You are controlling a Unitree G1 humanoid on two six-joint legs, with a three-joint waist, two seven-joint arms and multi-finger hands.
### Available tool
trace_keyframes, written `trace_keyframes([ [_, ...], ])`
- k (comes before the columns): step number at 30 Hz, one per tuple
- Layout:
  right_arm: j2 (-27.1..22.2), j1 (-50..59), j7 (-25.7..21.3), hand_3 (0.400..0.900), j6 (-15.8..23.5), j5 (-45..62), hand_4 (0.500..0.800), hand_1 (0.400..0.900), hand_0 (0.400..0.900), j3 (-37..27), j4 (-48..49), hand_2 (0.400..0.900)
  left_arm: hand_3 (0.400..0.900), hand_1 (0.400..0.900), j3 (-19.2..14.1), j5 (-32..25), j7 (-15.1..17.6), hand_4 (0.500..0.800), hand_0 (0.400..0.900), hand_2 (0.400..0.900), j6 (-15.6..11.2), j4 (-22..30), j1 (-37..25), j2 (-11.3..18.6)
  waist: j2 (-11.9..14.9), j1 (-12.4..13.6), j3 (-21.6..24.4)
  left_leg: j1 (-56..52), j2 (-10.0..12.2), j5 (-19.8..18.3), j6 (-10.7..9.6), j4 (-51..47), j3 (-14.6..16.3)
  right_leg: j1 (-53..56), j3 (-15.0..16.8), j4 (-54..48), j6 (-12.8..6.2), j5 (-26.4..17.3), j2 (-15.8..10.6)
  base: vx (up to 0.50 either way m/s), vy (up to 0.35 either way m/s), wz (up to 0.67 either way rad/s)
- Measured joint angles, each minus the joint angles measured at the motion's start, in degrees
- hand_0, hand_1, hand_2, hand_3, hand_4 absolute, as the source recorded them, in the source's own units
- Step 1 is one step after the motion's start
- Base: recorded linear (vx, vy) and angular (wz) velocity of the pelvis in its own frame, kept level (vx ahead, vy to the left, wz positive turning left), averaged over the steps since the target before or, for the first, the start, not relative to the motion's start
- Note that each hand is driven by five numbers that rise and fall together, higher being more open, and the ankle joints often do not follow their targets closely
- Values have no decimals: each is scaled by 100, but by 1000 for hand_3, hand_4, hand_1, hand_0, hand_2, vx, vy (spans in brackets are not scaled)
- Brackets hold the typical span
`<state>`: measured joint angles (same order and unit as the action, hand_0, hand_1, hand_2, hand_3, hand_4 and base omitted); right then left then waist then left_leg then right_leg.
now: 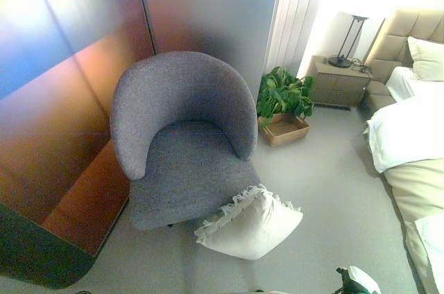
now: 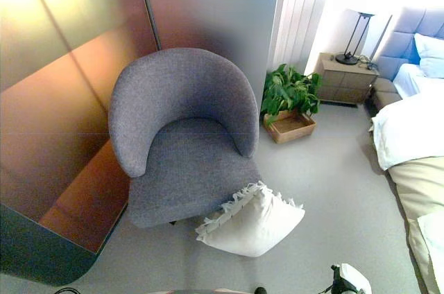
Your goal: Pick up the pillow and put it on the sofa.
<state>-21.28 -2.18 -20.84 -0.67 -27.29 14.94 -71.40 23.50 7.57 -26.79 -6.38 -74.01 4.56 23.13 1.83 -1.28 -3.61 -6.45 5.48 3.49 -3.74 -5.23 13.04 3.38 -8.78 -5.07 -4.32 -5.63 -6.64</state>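
Clearly the pillow (image 1: 251,223) is not yet picked; the right hand (image 1: 355,281) is barely seen, its grasp cannot be told, and a reach down is needed.

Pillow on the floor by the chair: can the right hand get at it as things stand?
Probably yes. The pillow lies on the floor against the chair front, nothing on or before it. The right hand shows only at the bottom edge, its fingers barely in view.

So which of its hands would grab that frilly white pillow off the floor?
Probably the right. Only the right hand shows, low at the view's bottom edge, just right of the pillow, which leans against the front of the grey sofa chair. The left hand is out of view.
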Motion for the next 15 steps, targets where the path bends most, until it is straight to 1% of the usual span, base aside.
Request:
trace_keyframes([
  [4,0,2,-3,900,0,0,800,900,900,0,0,900,900,900,-3,-110,-16,800,900,900,6,-2,2,6,-5,1,-31,0,1,-3,-4,0,-1,0,0,0,0,0,1,31,-20,1],
  [15,-22,36,-55,900,1,2,800,900,900,-5,3,900,900,900,-51,-176,-94,800,900,900,6,2,-49,26,-45,2,-91,122,7,-2,-3,0,0,-118,-9,3,-1,-2,0,19,-44,1],
])
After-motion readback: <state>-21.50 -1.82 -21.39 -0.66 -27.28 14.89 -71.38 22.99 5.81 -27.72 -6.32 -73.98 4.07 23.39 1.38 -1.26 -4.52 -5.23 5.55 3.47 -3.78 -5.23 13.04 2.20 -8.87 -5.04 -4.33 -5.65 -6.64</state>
